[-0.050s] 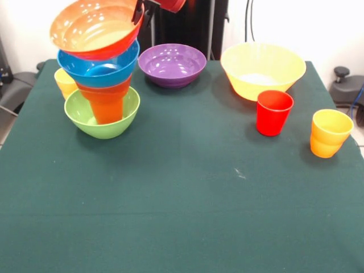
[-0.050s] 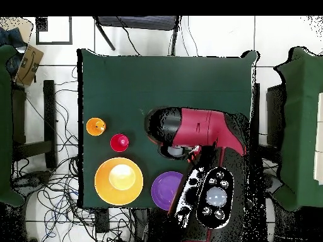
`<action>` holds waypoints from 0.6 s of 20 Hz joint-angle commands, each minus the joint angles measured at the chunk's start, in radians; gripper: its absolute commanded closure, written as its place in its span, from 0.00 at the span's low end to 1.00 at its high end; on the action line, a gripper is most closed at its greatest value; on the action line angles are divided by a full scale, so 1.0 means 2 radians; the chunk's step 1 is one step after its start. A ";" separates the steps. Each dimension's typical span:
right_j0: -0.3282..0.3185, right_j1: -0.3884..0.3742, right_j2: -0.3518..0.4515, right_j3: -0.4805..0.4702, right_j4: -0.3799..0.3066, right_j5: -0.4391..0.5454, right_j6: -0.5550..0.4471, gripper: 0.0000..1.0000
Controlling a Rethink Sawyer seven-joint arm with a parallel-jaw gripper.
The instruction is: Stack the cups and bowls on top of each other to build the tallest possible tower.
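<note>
Tower (image 1: 101, 74) at worktop's left, approx half built: green bowl (image 1: 102, 116) base, orange cup (image 1: 106, 102), blue bowl (image 1: 99, 67), wide orange bowl (image 1: 94, 28) tilted on top w/ pincer (image 1: 142, 10) at its rim; grip state can't tell. Yellow cup (image 1: 64, 81) behind. Still loose: purple bowl (image 1: 172, 64), big yellow bowl (image 1: 263, 69), red cup (image 1: 273, 112), yellow-orange cup (image 1: 330, 132).

A tower (image 1: 102, 74) rose from the green bowl (image 1: 102, 114): orange cup, blue bowl (image 1: 98, 64), and a wide orange bowl (image 1: 94, 28) tilted on top. Right of the tower sat the purple bowl (image 1: 172, 65), big yellow bowl (image 1: 263, 69), red cup (image 1: 273, 112) and yellow-orange cup (image 1: 330, 132).
</note>
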 commanded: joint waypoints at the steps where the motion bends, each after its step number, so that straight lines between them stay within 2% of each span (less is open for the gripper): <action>1: -0.007 0.004 0.034 0.033 -0.039 -0.041 -0.017 1.00; 12: -0.007 0.012 0.037 0.037 -0.036 -0.089 -0.001 1.00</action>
